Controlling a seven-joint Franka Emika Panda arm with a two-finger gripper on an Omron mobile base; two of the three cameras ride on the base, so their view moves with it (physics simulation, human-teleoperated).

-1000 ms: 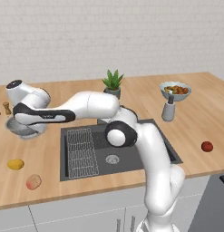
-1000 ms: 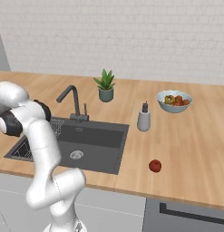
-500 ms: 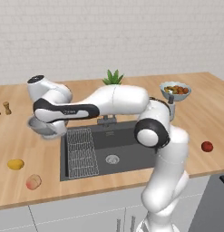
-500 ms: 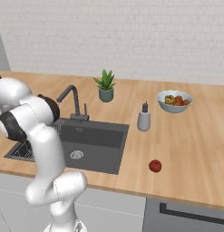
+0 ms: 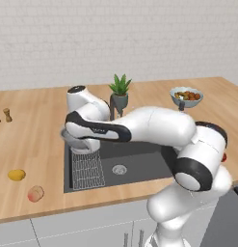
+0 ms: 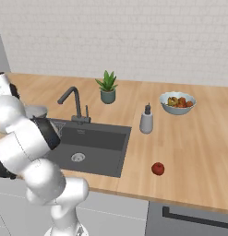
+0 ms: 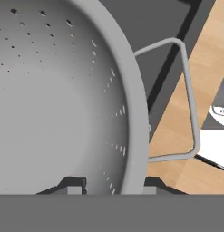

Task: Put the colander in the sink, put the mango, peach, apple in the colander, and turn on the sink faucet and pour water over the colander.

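Mango (image 5: 16, 174) and peach (image 5: 35, 193) lie on the wooden surface (image 5: 33, 130) at nine o'clock from the sink (image 5: 130, 161). Colander (image 7: 63, 95) hangs over the sink's rack end, its rim pinched in the narrow end effector (image 7: 111, 183). Apple (image 6: 157, 168) rests at the sink's three o'clock.

Rendered home kitchen. Evidence: wood counter (image 6: 194, 152) with a dark inset sink (image 6: 94, 147) and angular faucet (image 6: 74, 103) at its 12 o'clock, white brick backsplash (image 6: 134, 41), grey cabinet fronts (image 5: 67, 231) below. Soap dispenser (image 6: 146, 120) at the sink's 2 o'clock, potted plant (image 6: 107, 87) toward 1, fruit bowl (image 6: 177, 102) farther at 2. Salt and pepper shakers (image 5: 2, 116) at the sink's 10 o'clock.
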